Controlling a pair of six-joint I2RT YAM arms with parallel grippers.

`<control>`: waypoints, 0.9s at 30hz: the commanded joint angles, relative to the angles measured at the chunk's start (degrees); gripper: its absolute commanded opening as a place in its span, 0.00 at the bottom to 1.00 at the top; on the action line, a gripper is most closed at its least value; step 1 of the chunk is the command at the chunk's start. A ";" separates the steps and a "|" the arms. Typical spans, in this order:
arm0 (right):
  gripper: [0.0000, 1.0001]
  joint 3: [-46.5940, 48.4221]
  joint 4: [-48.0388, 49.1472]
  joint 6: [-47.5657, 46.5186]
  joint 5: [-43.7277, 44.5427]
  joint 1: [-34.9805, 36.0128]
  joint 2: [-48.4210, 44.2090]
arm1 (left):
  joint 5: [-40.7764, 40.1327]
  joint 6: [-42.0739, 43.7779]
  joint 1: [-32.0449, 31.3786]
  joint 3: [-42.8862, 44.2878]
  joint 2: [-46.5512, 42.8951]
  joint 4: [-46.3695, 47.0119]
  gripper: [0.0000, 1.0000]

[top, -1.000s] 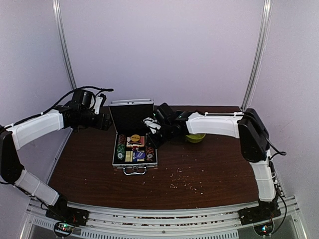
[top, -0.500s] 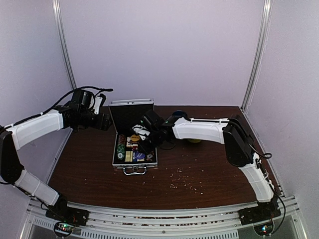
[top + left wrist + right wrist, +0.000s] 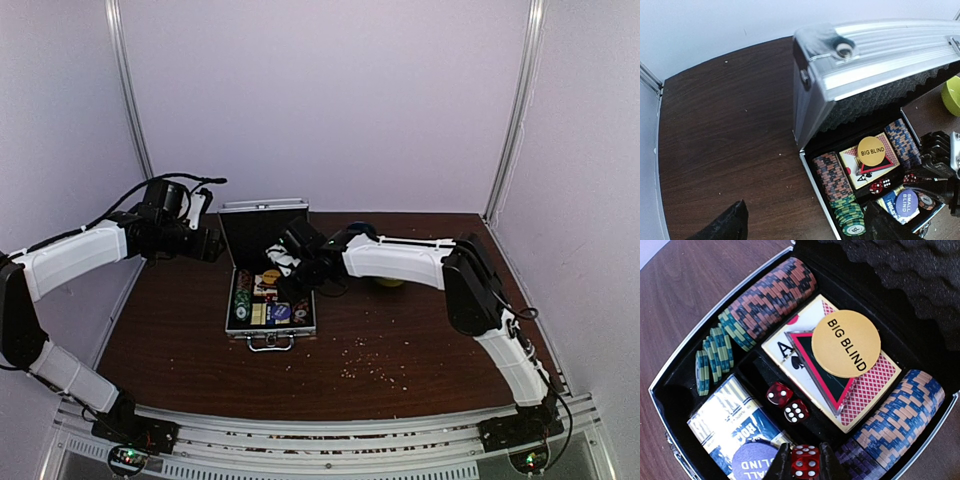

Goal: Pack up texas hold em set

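One red die (image 3: 805, 461) pinched between the right gripper (image 3: 805, 466) fingertips, just above the open briefcase (image 3: 880, 55) tray on the table (image 3: 420, 330), near two more dice (image 3: 796, 411). Left gripper (image 3: 802, 226) fingers spread wide, holding nothing, by the lid.

Overhead view: soft, flat light, a lilac cast on the walls (image 3: 320, 100), grainy, fine detail smeared, and the table (image 3: 420, 340) reads dark. Left wrist: brighter, with white glare streaking the briefcase (image 3: 880, 55) lid and the foam inside nearly black. Right wrist: crisp on the chips (image 3: 775, 295), sheen on the blue card box (image 3: 725, 420) wrap, case edges bowing. The right gripper (image 3: 805, 467) shows blurred fingertips (image 3: 781, 464) at the bottom edge, the red die (image 3: 805, 457) between them sharper.
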 commanded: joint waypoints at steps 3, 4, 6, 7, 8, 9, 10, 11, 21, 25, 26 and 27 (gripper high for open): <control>0.27 2.46 -1.40 0.61 1.47 0.21 1.83 | 0.73 0.47 0.62 -0.60 -1.38 2.44 0.82; 0.29 2.50 -1.51 0.61 1.28 0.19 1.50 | 0.66 0.48 0.61 -0.60 -1.40 2.42 0.82; 0.32 2.15 -1.52 0.48 1.03 0.20 0.21 | 0.67 0.49 0.61 -0.60 -1.41 2.44 0.82; 0.34 1.73 -1.42 0.33 0.93 0.23 -0.59 | 0.65 0.49 0.61 -0.65 -1.41 2.42 0.82; 0.35 1.16 -1.20 0.20 0.93 0.22 -1.49 | 0.65 0.49 0.61 -0.67 -1.41 2.44 0.82; 0.36 0.59 -1.00 0.01 0.97 0.17 -2.31 | 0.67 0.49 0.61 -0.61 -1.41 2.44 0.82; 0.36 0.02 -1.03 -0.26 0.90 0.16 -3.15 | 0.69 0.53 0.61 -0.61 -1.41 2.44 0.82; 0.36 -0.60 -1.05 -0.69 0.54 0.16 -4.13 | 0.65 0.57 0.62 -0.61 -1.40 2.43 0.82; 0.56 -11.71 -4.44 -12.88 -2.71 0.54 -12.63 | 0.82 0.65 0.64 -0.63 -1.27 2.38 0.82; 0.82 -16.46 -4.06 -15.67 -1.76 1.55 -15.06 | 0.97 0.66 0.70 -0.61 -1.14 2.29 0.82; 0.82 -16.85 -4.02 -15.80 -1.56 1.87 -15.23 | 0.99 0.64 0.73 -0.65 -1.14 2.32 0.82; 0.82 -16.86 -4.20 -15.82 -1.09 2.13 -15.07 | 1.06 0.66 0.66 -0.65 -1.07 2.35 0.82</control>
